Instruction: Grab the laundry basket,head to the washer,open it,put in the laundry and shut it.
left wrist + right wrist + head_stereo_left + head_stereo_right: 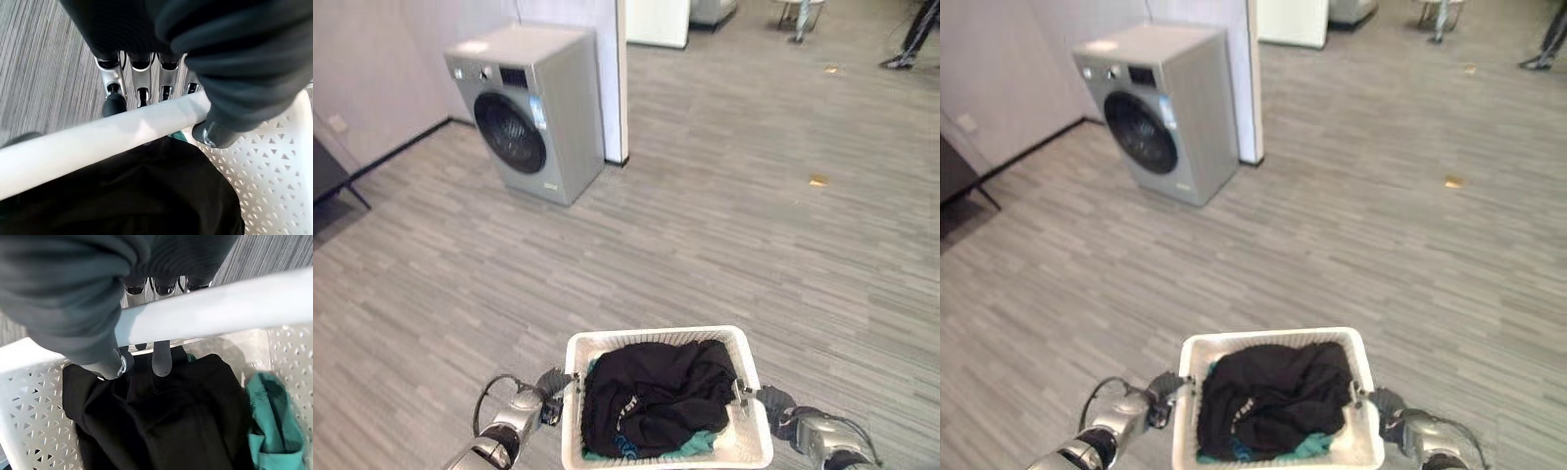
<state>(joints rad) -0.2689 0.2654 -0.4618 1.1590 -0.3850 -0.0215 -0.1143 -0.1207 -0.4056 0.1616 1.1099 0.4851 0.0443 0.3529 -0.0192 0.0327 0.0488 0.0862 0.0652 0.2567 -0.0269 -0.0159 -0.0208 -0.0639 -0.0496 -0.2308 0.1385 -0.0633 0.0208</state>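
Observation:
A white laundry basket [658,338] hangs low in front of me, carried between both hands. It holds a crumpled black garment [656,392] with a teal cloth [700,446] under it. My left hand [551,384] is on the basket's left side, and in its wrist view its fingers [141,83] are curled over the white rim bar [98,142]. My right hand [773,403] grips the right side the same way, fingers [161,357] hooked round the rim [220,308]. The silver washer [524,108] stands far ahead to the left, its round dark door [509,132] shut.
A white wall end [612,78] stands just right of the washer. A dark piece of furniture [328,181] sits at the far left. A small yellow scrap [818,180] lies on the grey plank floor. A person's legs [911,39] show at the far right.

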